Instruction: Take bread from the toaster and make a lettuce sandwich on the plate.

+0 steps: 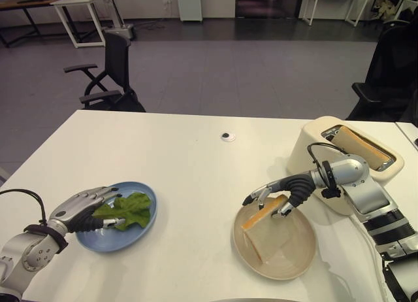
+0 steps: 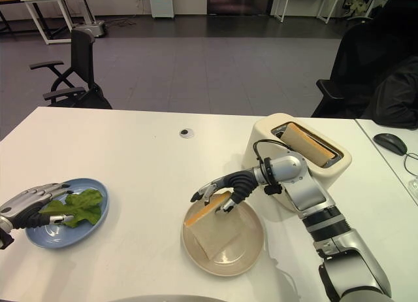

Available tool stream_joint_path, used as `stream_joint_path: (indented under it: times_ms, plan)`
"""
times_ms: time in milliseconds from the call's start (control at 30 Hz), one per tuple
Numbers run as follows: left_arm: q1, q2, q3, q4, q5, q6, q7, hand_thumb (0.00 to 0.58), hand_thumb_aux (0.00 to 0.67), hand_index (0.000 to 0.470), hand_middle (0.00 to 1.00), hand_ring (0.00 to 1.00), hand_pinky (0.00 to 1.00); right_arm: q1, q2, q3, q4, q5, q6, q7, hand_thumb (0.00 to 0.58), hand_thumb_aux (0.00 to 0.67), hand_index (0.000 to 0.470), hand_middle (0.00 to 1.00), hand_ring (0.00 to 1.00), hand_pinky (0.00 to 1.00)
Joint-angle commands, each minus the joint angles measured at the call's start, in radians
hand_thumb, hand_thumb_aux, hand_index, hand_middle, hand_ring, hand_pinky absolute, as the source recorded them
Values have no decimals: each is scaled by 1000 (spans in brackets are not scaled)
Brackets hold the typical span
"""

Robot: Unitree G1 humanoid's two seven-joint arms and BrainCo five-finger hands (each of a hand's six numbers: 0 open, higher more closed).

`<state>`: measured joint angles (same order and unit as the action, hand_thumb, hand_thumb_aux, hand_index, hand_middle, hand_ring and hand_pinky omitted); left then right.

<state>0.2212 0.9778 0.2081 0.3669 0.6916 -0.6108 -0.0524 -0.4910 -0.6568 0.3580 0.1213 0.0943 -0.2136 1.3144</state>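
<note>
1. Your right hand (image 1: 295,184): fingers open at the top crust edge of a bread slice (image 1: 269,236), letting it go. The slice is tilted, with its lower part down inside the beige plate (image 1: 307,256) and its crust edge raised toward the fingers.
2. The beige plate sits on the white table (image 1: 183,171), near the front edge and just in front of the toaster (image 1: 313,151).
3. The cream toaster stands at the right side of the table, behind your right forearm. A second slice (image 1: 366,145) stands in its slot, browned top showing.
4. Your left hand (image 1: 81,207): it lies over the near rim of the blue plate (image 1: 124,238), with its fingers open around the edge of the lettuce leaf (image 1: 134,209), upper fingers above it and thumb beneath.
5. The lettuce leaf is green and crumpled, and rests inside the blue plate at the left of the table, well apart from the beige plate.
6. A small round black-and-white disc (image 1: 227,136) lies toward the far edge of the table, between the two plates and behind them.
7. A black office chair (image 1: 111,73) stands on the floor beyond the far left corner of the table.
</note>
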Motion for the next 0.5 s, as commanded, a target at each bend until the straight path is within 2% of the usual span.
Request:
stream_joint_path:
  times_ms: [33,133,167,300,367,400,433,500]
  plan:
    - [3,34,-33,12,40,30,36,534,481,337,0,0,0,-21,9,11,19,-32,-29,-2,0,0,0,0,0,0]
    - [-3,42,-70,30,68,57,59,567,570,400,0,0,0,-27,22,6,34,-46,-48,-16,0,0,0,0,0,0]
    - [-6,45,-82,40,76,64,67,580,670,470,0,0,0,-29,28,1,36,-48,-54,-25,0,0,0,0,0,0]
    - [-13,57,-113,64,87,81,101,580,670,470,0,0,0,-33,37,-16,27,-38,-61,-46,0,0,0,0,0,0]
    - [-17,60,-123,72,88,85,120,560,547,383,0,0,0,-30,35,-20,19,-34,-61,-49,0,0,0,0,0,0]
    - [-18,62,-128,74,87,87,128,493,410,288,0,0,0,-26,33,-22,16,-32,-63,-49,0,0,0,0,0,0]
    - [-19,64,-134,76,86,89,137,458,363,254,0,0,0,-21,31,-24,12,-30,-64,-48,0,0,0,0,0,0]
    - [-23,68,-144,78,85,92,152,434,334,234,0,0,0,-14,29,-27,5,-24,-66,-47,0,0,0,0,0,0]
